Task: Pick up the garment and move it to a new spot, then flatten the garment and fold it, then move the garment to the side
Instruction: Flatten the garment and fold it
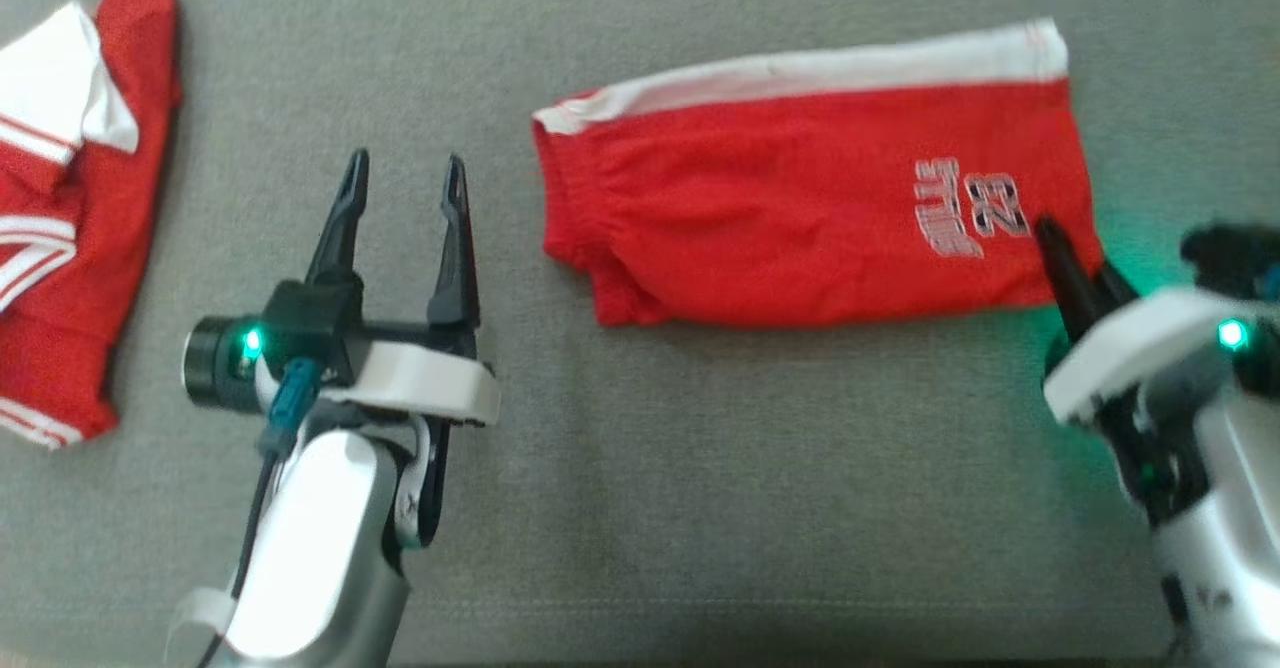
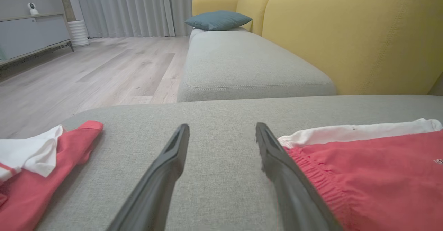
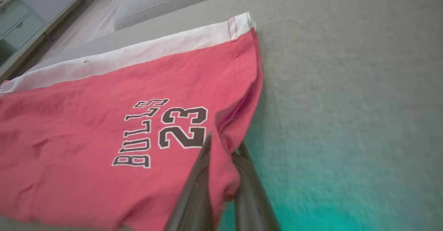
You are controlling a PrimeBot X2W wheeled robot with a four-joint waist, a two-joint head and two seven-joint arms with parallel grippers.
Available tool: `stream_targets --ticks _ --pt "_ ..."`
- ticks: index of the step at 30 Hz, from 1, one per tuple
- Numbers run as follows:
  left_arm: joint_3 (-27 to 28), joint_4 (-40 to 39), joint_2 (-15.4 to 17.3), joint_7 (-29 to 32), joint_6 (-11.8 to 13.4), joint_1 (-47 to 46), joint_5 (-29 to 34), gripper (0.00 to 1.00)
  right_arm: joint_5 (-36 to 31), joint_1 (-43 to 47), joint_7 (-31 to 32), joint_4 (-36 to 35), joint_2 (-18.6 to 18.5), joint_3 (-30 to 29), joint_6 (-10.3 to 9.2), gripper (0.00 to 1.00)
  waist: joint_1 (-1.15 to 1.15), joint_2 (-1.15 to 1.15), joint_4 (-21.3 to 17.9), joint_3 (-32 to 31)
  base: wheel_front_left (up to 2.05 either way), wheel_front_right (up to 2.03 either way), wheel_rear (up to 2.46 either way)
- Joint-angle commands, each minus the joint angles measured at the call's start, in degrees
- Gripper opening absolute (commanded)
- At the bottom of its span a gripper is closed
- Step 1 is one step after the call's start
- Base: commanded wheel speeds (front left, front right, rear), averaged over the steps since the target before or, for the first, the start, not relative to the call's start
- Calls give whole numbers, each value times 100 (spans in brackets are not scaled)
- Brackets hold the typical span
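A pair of red shorts lies spread flat on the grey seat cushion, toward the right side of it as the robot faces it. A white band runs along the far edge of the shorts. The elastic waist points to the robot's left and the leg hem to its right. Near the hem, dark lettering reads BULLS 23.

The right gripper sits at the near right corner of the shorts. Its two dark fingers are closed together with a fold of the red hem pinched between them. In the right wrist view the cloth bunches up around the fingers and lifts slightly off the cushion at that corner, while the remainder of the shorts lies flat. A green light on that wrist throws a green glow onto the grey fabric beside it.

The left gripper hangs over bare cushion, just left of the waistband and not touching it. Its fingers are spread wide with nothing between them.

Farther left, apart from the shorts, a second red and white garment lies crumpled at the cushion's edge.

Past the cushion, the left wrist view shows another grey seat against a yellow sofa back, with a blue-green pillow at its far end. A pale wood floor, grey curtains and a low cabinet lie beyond.
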Motion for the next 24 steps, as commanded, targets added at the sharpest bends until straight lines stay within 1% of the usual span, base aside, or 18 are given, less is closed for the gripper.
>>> stream_targets --ticks 1,5,9,13,15,17,19,21,24 --pt "197 -162 102 -30 -8 -32 57 100 -55 152 -75 -258 -3 -43 22 0 0 0 -116 -128 0 0 0" --pt "212 -113 103 -30 -23 102 39 100 -187 699 -138 -556 172 -492 22 0 0 0 -208 -273 0 0 0" --pt "206 -61 95 -30 -40 206 24 100 -312 1090 -47 -727 335 -818 22 0 0 0 -236 -389 0 0 0" --pt "206 -24 89 -30 -56 289 2 100 -531 1204 161 -817 366 -1032 22 0 0 0 -225 -489 0 0 0" --pt "209 -13 94 -30 -65 299 -3 100 -679 1107 278 -933 339 -998 22 0 0 0 -206 -529 0 0 0" --pt "213 -1 99 -30 -71 307 -4 100 -871 925 423 -1134 308 -845 22 0 0 0 -186 -582 0 0 0" --pt "214 9 98 -30 -78 318 -8 100 -1050 689 587 -1395 304 -555 22 0 0 0 -161 -644 0 0 0" --pt "218 15 93 -30 -87 333 -18 100 -1194 436 760 -1649 325 -133 22 0 0 0 -127 -705 0 0 0" --pt "243 28 83 -30 -81 361 -35 100 -1182 122 926 -1849 463 608 22 0 0 0 -58 -794 0 0 0"
